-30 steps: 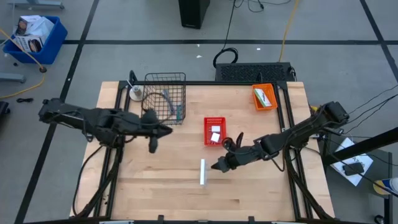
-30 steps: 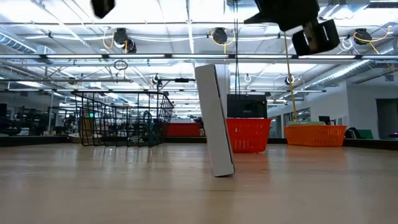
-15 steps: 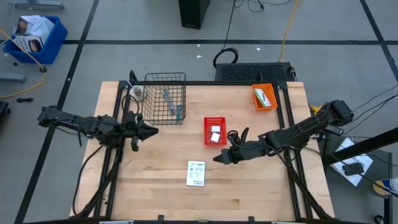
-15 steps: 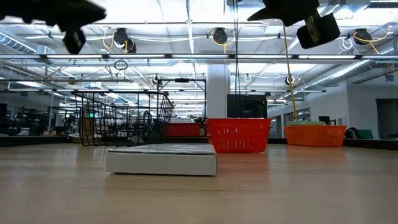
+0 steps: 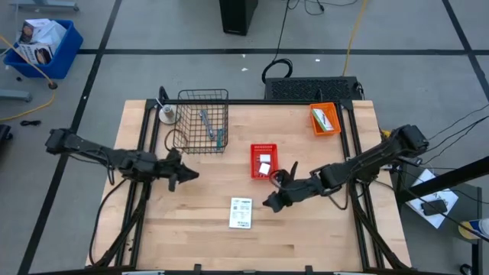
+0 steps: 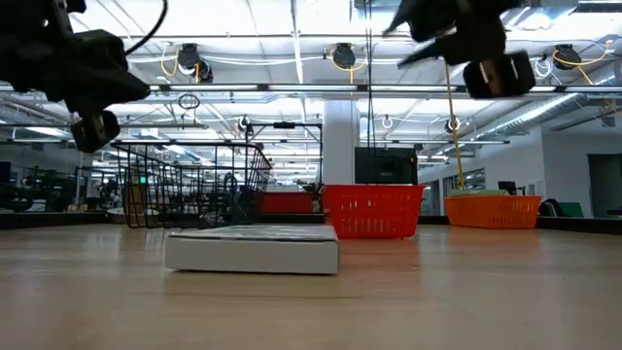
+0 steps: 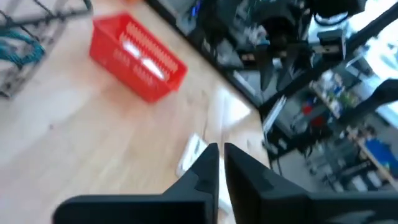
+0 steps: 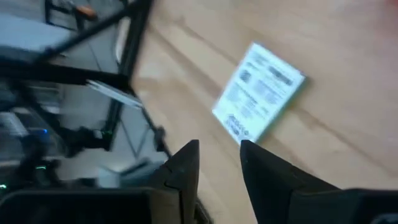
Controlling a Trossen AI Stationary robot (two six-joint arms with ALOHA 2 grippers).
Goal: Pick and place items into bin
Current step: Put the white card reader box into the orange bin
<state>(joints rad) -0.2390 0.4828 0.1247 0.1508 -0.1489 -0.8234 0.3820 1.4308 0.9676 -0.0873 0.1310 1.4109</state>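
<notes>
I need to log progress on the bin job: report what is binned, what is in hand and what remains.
Done: two small white items lie in the red bin, a teal stick and a grey tool in the wire basket, and a packet in the orange bin. In hand: nothing; the left gripper and right gripper hover empty. Left: the flat white packet lies on the table.

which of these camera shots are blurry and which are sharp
High view: sharp, the white packet plain. Low view: table sharp, the arms overhead smeared. Left wrist view: heavily blurred, the red basket soft. Right wrist view: blurred, the packet's print unreadable.
</notes>
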